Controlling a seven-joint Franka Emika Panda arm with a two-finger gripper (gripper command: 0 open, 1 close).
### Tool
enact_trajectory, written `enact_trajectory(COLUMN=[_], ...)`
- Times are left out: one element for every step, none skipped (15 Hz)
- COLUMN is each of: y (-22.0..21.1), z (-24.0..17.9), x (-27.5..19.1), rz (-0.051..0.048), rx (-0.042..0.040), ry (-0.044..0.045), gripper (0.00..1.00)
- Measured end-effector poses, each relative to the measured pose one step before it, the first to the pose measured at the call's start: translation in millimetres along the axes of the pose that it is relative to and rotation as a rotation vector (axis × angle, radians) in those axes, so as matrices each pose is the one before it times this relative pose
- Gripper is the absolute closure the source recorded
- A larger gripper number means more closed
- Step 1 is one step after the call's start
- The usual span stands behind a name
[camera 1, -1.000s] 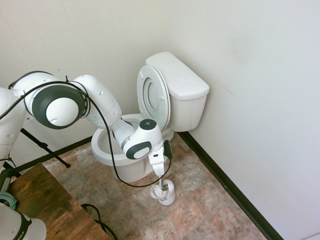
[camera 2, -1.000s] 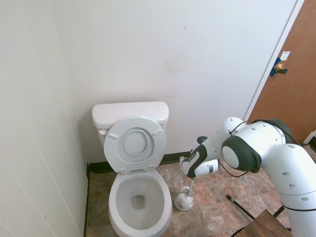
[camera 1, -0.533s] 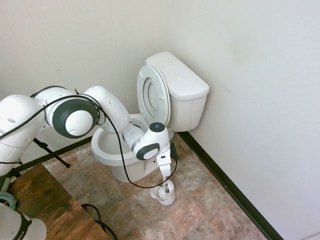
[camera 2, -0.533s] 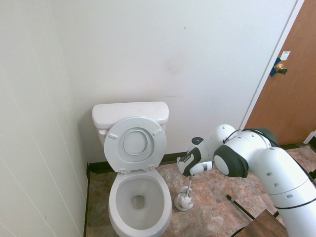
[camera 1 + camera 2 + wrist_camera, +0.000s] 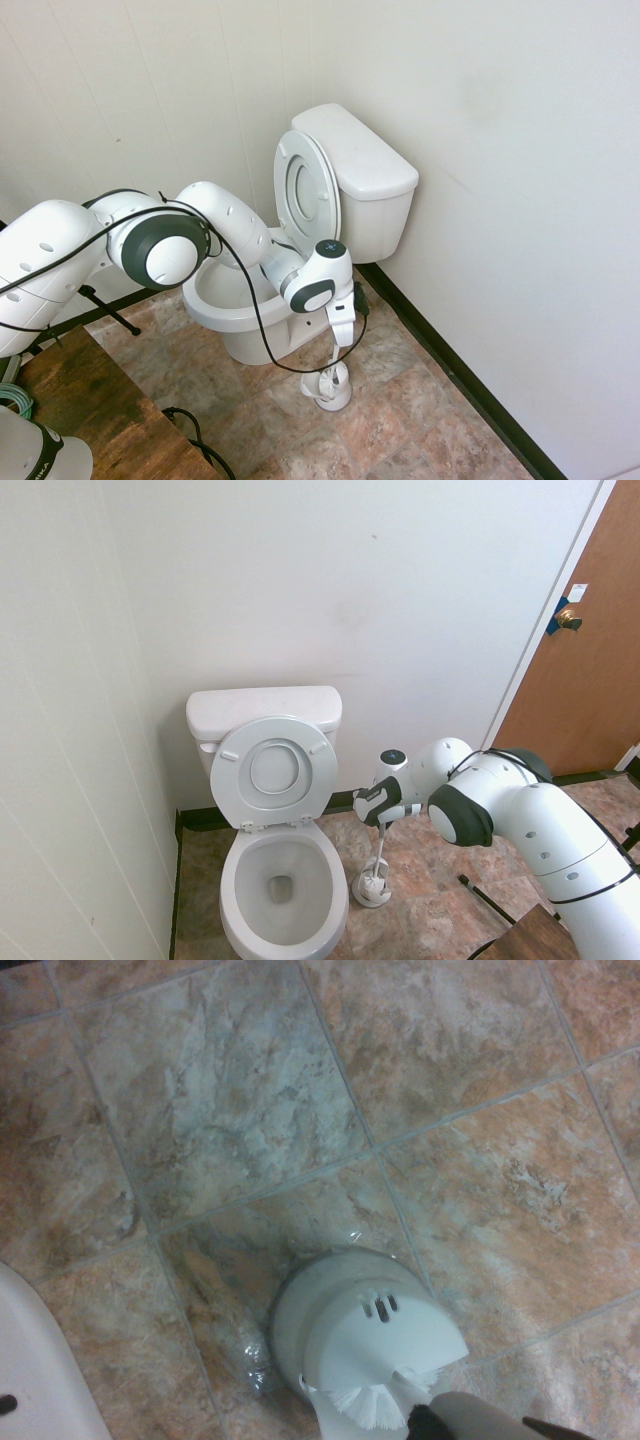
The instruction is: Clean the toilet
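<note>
The white toilet [image 5: 235, 300] stands in the corner with its seat and lid [image 5: 305, 190] raised against the tank [image 5: 358, 165]; its open bowl [image 5: 283, 880] also shows in the second exterior view. Beside the bowl, a small white brush holder [image 5: 330, 388] rests on the tiled floor. My gripper [image 5: 344, 335] hangs right above it, shut on the thin white handle of the toilet brush [image 5: 382, 852]. In the wrist view the white bristles [image 5: 375, 1405] sit at the holder's mouth [image 5: 360, 1335].
A brown door [image 5: 590, 630] with a brass knob is at the right. A wooden table corner [image 5: 90, 410] lies near the arm's base. Black baseboard [image 5: 450, 370] runs along the wall close behind the holder. The toilet's base [image 5: 35, 1380] edges the wrist view.
The arm has shifted slightly toward the wall, keeping the gripper over the holder. The brush handle now stands more upright in the holder.
</note>
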State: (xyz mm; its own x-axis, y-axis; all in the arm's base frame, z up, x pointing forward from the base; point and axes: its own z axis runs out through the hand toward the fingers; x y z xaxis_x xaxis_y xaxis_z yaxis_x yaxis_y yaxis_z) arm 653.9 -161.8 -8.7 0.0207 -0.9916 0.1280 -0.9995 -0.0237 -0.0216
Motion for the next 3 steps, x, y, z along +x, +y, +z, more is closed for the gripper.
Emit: enact_trajectory(y=[-2.44,-2.31,-2.67], z=[2.01,1.90,1.74], x=[3.02,3.36,3.31], rz=[0.00271,0.00300,0.00296], rx=[-0.00505,-0.00694,-0.00456], ry=[-0.00261,-0.00331,-0.00297], gripper=[1.00,1.00,1.00])
